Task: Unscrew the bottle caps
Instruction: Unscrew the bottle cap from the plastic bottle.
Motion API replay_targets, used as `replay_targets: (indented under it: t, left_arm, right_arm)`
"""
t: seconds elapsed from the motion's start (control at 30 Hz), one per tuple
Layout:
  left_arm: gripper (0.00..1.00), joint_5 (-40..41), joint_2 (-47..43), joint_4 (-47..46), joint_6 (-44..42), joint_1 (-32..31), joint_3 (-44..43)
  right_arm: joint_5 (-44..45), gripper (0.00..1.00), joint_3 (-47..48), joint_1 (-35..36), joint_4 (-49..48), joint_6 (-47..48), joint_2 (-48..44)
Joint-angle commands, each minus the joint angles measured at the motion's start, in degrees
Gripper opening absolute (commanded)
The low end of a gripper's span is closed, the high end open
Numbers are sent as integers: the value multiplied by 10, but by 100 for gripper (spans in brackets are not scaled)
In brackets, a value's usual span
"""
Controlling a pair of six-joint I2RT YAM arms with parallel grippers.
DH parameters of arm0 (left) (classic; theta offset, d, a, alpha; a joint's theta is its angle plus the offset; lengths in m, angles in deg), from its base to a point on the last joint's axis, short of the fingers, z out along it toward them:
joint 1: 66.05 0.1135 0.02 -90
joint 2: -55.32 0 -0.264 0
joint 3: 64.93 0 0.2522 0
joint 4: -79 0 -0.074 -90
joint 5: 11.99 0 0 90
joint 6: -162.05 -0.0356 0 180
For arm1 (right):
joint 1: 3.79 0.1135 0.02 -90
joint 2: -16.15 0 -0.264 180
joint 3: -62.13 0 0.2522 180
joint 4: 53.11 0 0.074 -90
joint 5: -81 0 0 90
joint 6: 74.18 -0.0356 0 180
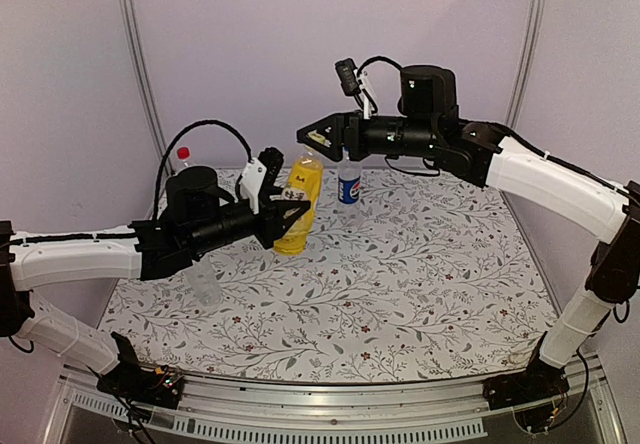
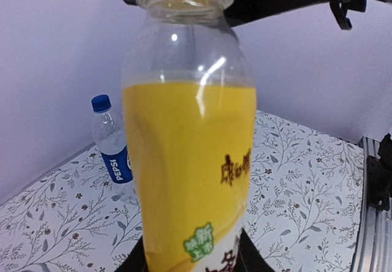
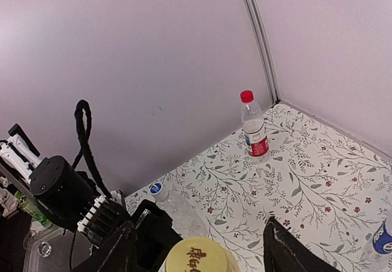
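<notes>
My left gripper (image 1: 290, 216) is shut on the lower body of the bottle with yellow liquid (image 1: 298, 199), which it holds tilted above the table. That bottle (image 2: 190, 162) fills the left wrist view, with black fingers (image 2: 254, 261) at its base. My right gripper (image 3: 199, 253) is open, its fingers (image 3: 288, 250) astride the yellow cap (image 3: 199, 258) with gaps on both sides. The blue-label bottle (image 1: 349, 182) stands behind. At the back left stands the red-capped bottle (image 3: 254, 128). The plain clear bottle (image 3: 177, 209) is partly hidden under my left arm.
The floral table cover (image 1: 400, 284) is ringed by purple walls with a metal corner post (image 3: 260, 45). A metal rail (image 1: 330, 399) runs along the near edge, with both arm bases on it.
</notes>
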Motion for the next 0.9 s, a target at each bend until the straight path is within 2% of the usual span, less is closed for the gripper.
replay_targets:
  t: [0.0,0.2,0.67,0.87]
  left_arm:
    - [22,9,-9,0,-7,-10,-14]
    - [22,9,-9,1,-9,-10,-15]
    - [22,9,-11,1,-9,-11,-14]
    - [22,9,-12,0,-9,-11,-13]
  right_arm:
    - [3,63,5,2,0,-7,6]
    - [-6,43,4,2,1,-7,5]
    - [2,46,2,2,10,-4,10]
    - [4,45,4,2,14,-3,12]
